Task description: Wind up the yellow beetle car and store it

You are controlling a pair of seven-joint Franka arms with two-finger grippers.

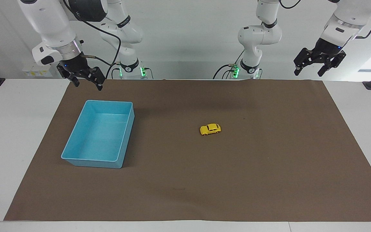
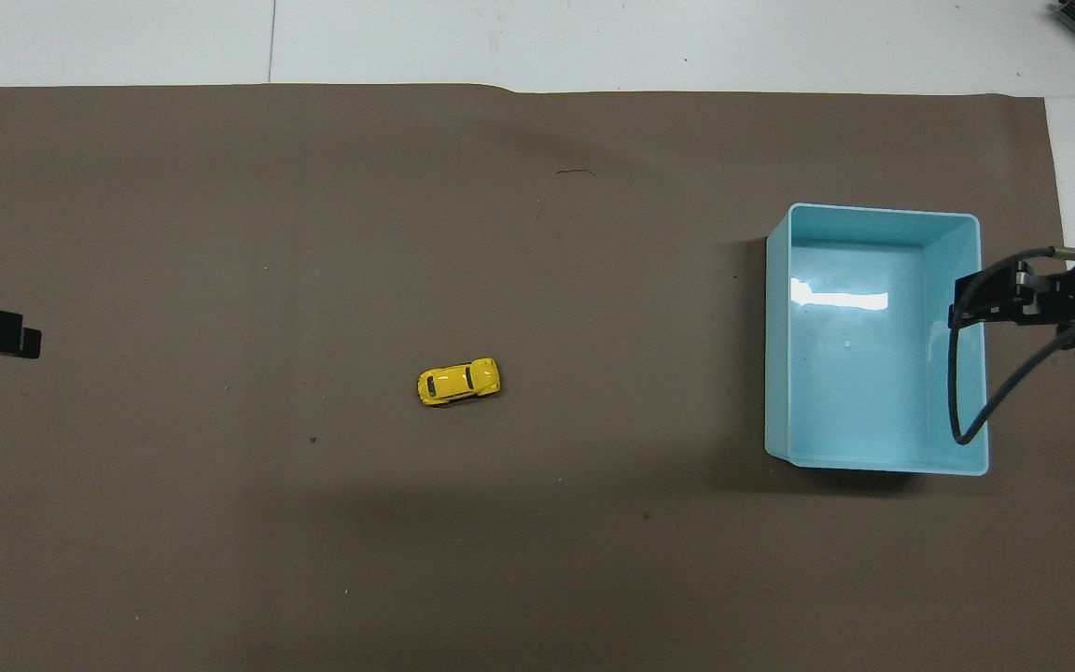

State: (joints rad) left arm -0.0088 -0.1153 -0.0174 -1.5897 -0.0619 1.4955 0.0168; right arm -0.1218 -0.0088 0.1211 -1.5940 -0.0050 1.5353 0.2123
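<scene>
The car point(image 1: 210, 129) sits mid-desk, long axis running toward my arms' ends, well clear of the bin point(image 1: 76, 159); both my left hand point(image 1: 320, 63) and right hand point(image 1: 84, 77) hang wide and empty, left looks slightly closer.

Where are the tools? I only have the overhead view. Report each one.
Observer: The right tool hangs open, high over the bin's end of the mat, touching nothing.
Operator: Now the left one.
Observer: The left tool is open too, raised over the mat's edge at its own arm's end.
Operator: Check the car's wheels.
Observer: The car stands on its wheels on the mat, with neither tool over it.
</scene>
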